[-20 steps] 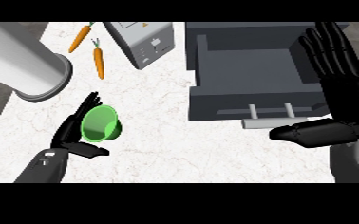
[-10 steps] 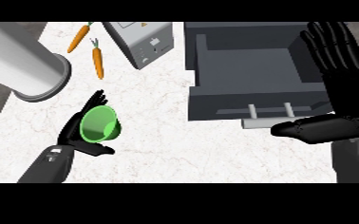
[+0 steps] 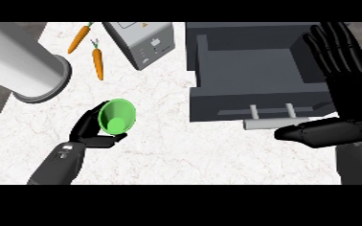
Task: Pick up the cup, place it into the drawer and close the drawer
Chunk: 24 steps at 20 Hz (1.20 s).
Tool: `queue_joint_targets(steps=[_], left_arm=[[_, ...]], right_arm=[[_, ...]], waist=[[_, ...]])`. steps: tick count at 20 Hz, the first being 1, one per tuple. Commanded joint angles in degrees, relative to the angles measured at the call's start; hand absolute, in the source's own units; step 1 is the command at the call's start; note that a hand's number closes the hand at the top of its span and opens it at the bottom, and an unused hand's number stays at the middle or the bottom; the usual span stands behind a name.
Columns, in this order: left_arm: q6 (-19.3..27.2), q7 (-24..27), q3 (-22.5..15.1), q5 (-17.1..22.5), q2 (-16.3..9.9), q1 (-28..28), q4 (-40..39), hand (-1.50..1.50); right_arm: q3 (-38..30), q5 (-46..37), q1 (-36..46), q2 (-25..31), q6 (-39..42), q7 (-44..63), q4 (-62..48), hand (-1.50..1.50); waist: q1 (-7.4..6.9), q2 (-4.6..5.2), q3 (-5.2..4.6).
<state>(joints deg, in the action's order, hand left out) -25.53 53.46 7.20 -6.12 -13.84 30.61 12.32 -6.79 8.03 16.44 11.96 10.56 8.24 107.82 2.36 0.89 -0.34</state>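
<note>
The green cup (image 3: 117, 117) is tilted, its opening facing up toward the view, and sits in my left hand (image 3: 87, 130) at the lower left, with fingers and thumb curled round it. The dark grey drawer (image 3: 212, 68) stands open at the upper right, its inside bare, and its pale bar handle (image 3: 271, 123) points toward me. My right hand (image 3: 329, 132) rests open at the right edge beside the drawer. Its fingers (image 3: 338, 48) point up and its thumb reaches just below the handle.
Two orange carrots (image 3: 97, 62) lie at the upper left. A grey box-shaped appliance (image 3: 140, 43) stands beside them, left of the drawer. A large grey cylinder (image 3: 29, 69) fills the left edge. White marbled counter (image 3: 205, 153) spreads between my hands.
My left hand has carried the cup a little up and to the right, toward the drawer. The right hand has hardly moved.
</note>
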Motion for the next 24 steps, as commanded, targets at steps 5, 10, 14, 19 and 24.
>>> queue_joint_targets(steps=[5,10,14,19,24], left_arm=[[9.79,14.5,0.5,-1.23,1.05,-1.07,4.31,1.5],[17.78,15.0,8.03,5.42,5.14,-0.44,4.65,1.5],[22.99,17.72,14.21,10.79,6.64,-3.06,6.7,1.5],[14.02,12.58,12.36,10.98,5.44,3.94,10.12,1.5],[15.35,5.13,8.54,9.9,7.72,6.63,17.03,1.5]], right_arm=[[-0.06,-0.41,0.84,0.48,-0.14,0.77,0.23,-1.5],[-1.08,-0.43,1.44,0.27,-0.86,0.24,-1.63,-1.5],[-0.6,-0.04,0.62,-0.71,-1.2,0.48,-0.77,-1.5],[0.09,-1.71,0.64,-0.74,-0.84,-1.24,-3.09,-1.5],[-3.41,0.79,-2.29,2.02,1.86,-2.25,-1.63,-1.5]], waist=[[-0.65,-0.2,0.06],[-0.97,-0.06,0.04],[-1.76,-0.46,0.13],[-1.96,-0.63,0.26],[-2.36,-1.07,0.38]])
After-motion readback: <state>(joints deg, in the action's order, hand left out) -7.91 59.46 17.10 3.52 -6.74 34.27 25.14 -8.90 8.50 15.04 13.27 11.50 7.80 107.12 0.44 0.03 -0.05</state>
